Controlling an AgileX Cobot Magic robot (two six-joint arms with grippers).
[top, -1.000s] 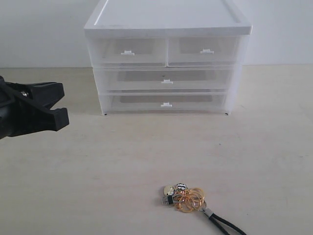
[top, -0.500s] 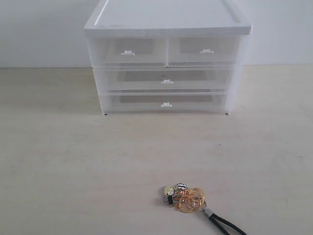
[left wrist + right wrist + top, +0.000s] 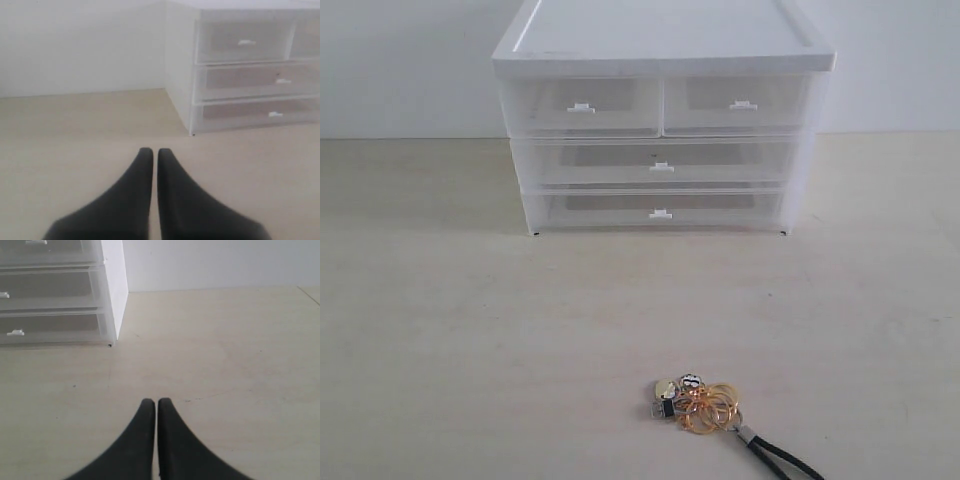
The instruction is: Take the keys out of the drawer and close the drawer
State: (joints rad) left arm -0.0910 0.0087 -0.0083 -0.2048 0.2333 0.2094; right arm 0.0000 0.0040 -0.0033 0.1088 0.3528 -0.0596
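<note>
Bright diffuse light, faint shadows, left hand [image 3: 150, 151] blurred up close

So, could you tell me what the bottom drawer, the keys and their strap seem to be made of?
The drawer looks like frosted, translucent white plastic: a darker interior shows dimly through its front. The keys seem metal: thin shiny gold-coloured rings with silvery pieces. The strap looks matt and dark, perhaps cord or leather; too small to tell.
</note>
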